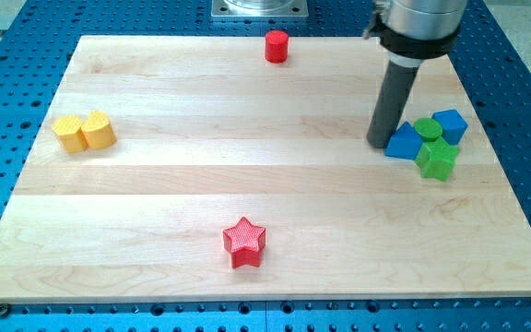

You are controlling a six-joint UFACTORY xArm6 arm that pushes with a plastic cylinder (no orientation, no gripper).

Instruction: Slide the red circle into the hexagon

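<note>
The red circle [276,46] stands near the board's top edge, a little right of centre. The yellow hexagon [99,130] sits at the view's left, touching a second yellow block [67,132] whose shape looks like a heart. My tip [379,144] rests on the board at the view's right, right against the left side of a blue triangle [403,142]. The tip is far from the red circle, to its lower right, and far to the right of the hexagon.
A cluster sits at the right by my tip: the blue triangle, a green circle [427,126], a blue cube [451,124] and a green star [437,160]. A red star [244,243] lies near the bottom centre. The wooden board [247,184] rests on a blue perforated table.
</note>
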